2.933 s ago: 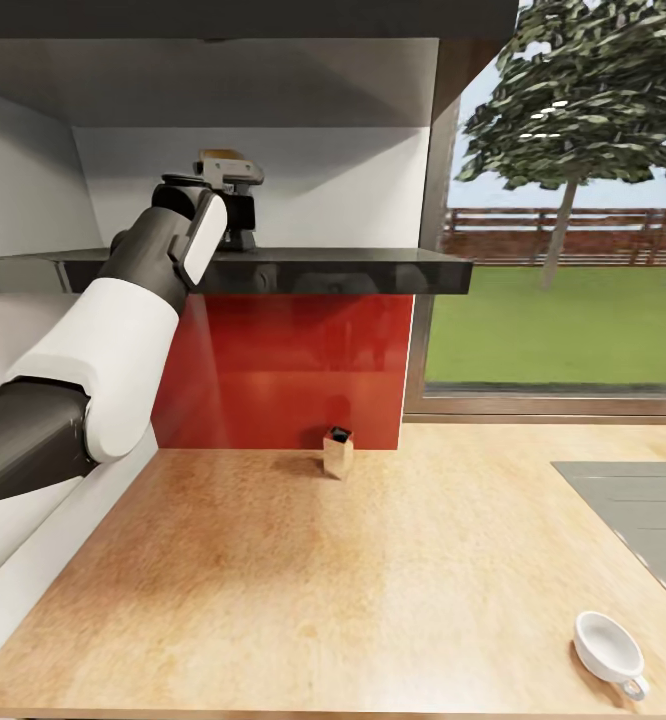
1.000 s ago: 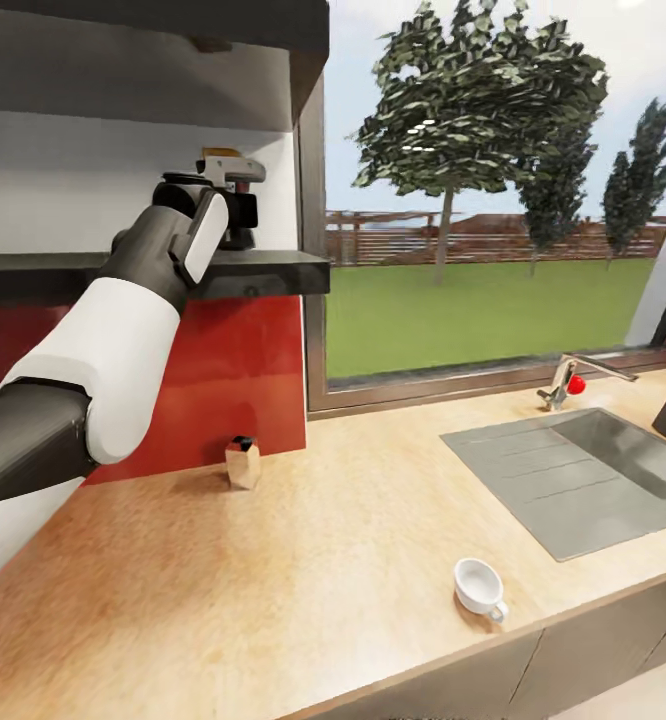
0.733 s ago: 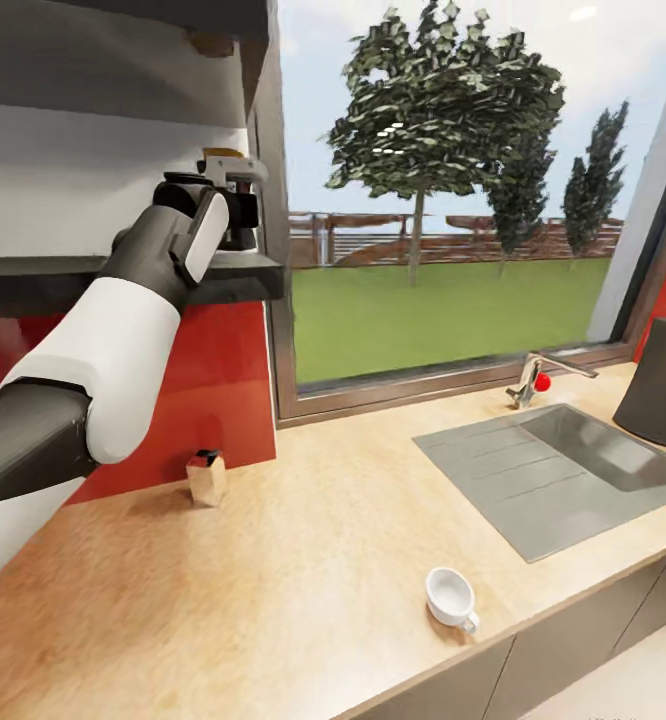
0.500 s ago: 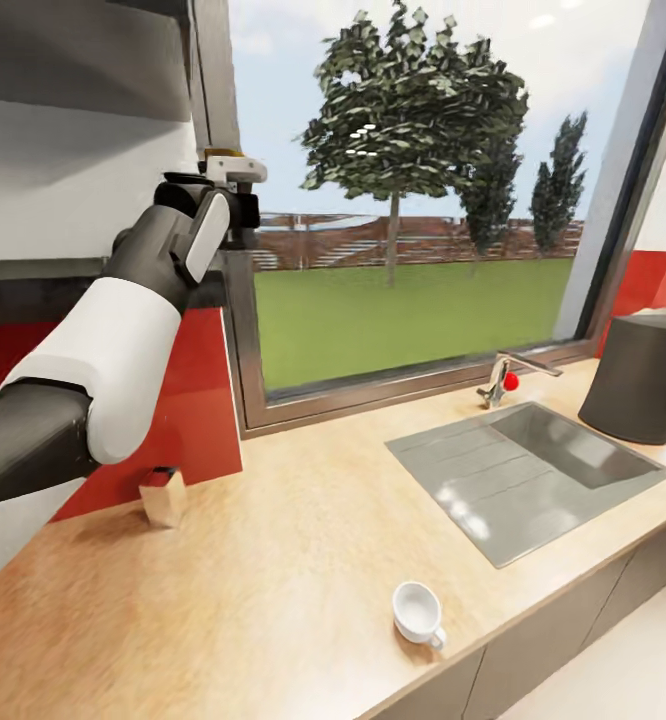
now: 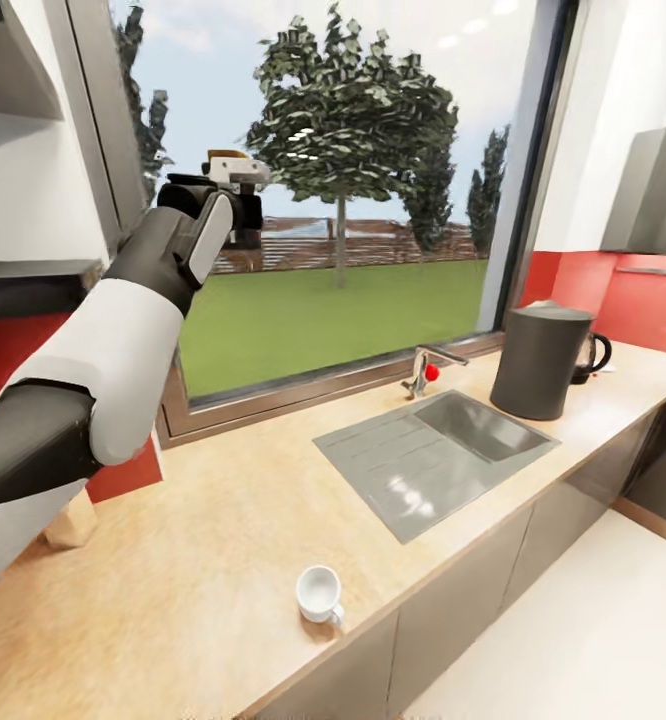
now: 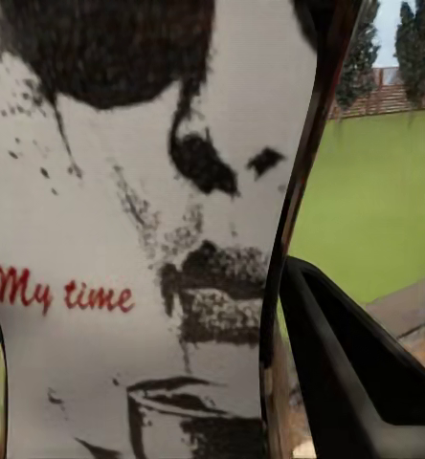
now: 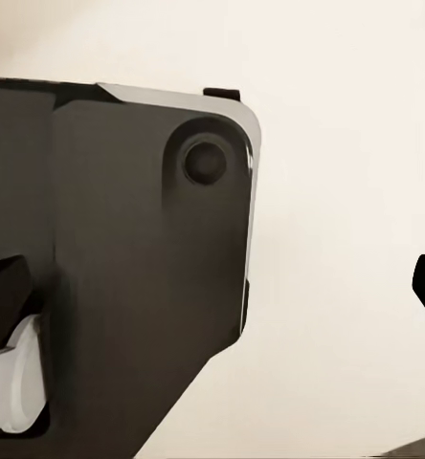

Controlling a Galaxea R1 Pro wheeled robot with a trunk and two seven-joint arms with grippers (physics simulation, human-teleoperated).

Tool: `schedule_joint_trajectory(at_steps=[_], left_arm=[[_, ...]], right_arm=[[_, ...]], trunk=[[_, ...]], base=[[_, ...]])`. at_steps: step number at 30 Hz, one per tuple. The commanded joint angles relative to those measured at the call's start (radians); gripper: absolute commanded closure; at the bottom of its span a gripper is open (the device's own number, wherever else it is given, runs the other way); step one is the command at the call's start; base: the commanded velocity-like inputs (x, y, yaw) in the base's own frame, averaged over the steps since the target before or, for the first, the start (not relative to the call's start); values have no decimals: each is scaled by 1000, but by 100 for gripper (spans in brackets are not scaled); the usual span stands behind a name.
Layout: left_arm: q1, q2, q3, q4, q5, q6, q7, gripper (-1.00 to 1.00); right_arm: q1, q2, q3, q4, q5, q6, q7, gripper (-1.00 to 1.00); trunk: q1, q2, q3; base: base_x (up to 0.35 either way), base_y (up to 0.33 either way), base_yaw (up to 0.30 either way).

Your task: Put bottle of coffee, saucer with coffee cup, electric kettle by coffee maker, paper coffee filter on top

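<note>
My left gripper [image 5: 241,200] is raised in front of the window, shut on the bottle of coffee [image 5: 224,157], whose yellow lid shows above the fingers. In the left wrist view the jar's white label [image 6: 126,239] sits close up beside one dark finger [image 6: 356,373]. The coffee maker [image 5: 541,362] stands on the kitchen countertop [image 5: 223,520] right of the sink, with the electric kettle [image 5: 591,355] just behind it. The white coffee cup [image 5: 319,593] rests near the counter's front edge. My right gripper [image 7: 215,287] stands open by a dark robot part. The saucer and paper coffee filter are out of view.
A steel sink [image 5: 433,450] with a drainboard and a faucet [image 5: 428,368] lies between the cup and the coffee maker. A small tan box [image 5: 71,520] stands by the red backsplash at the left. The dark shelf [image 5: 33,285] ends at the far left.
The whole view has swung right: the shelf slid off to the left, while the sink, coffee maker and kettle came in. My left arm keeps its pose with the jar.
</note>
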Motion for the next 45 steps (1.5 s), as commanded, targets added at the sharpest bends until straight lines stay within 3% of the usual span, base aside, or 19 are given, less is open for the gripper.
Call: schedule_joint_trajectory(at_steps=[1, 6, 7, 11, 13, 15, 18, 26, 34, 35, 37, 45], left_arm=[[4, 0, -4, -1, 3, 4, 7, 100], [65, -10, -6, -2, 3, -3, -3, 100], [131, -15, -6, -3, 5, -29, -8, 100], [235, -16, -6, -3, 5, -126, -12, 100], [280, -16, -6, -3, 4, -143, -14, 100], [363, -14, -7, -22, 4, -207, -16, 100], [444, -11, -9, -38, -2, -267, -24, 100], [593, -4, -17, -47, -6, -359, -88, 100], [616, -4, -16, -57, -7, -370, -94, 100], [659, -5, -16, -114, -7, -367, -95, 100], [671, -5, -20, -131, -7, -367, -95, 100], [679, -5, -86, -145, -7, -361, -94, 100]], right_arm=[[0, 0, 9, -1, -11, -2, 1, -100], [0, 0, 8, -1, -12, -2, 0, -100], [0, 1, 6, -2, -11, -3, -1, -100], [-1, 1, 5, -9, -11, -4, 0, -100], [-1, 1, 5, -26, -11, -5, 0, -100], [-1, 1, 4, -42, -11, -5, 0, -100], [-2, 1, 4, -45, -11, -5, 0, -100], [-2, 1, 3, -89, -14, -9, 0, -100], [-2, 1, 1, -104, -16, -9, 0, -100], [-2, 1, 1, -105, -16, -9, 0, -100], [-2, 1, 1, -109, -16, -9, 0, -100], [-2, 1, 2, -127, -13, -9, 0, -100]], trunk=[[0, -1, 0], [0, -1, 2], [0, -1, 2], [0, -1, 2], [0, -1, 2], [0, -1, 2], [0, -1, 2], [0, -1, 2], [0, -1, 2], [0, -1, 2], [0, -1, 2], [0, -1, 2]], base=[[-136, -272, -291], [-138, -272, -286], [-145, -271, -38], [-146, -270, -11], [-149, -263, -2], [-151, -212, -1], [-114, -119, 0], [-23, -17, 0], [0, 0, 0], [237, -117, 0], [258, -135, 0], [276, -158, 0]])
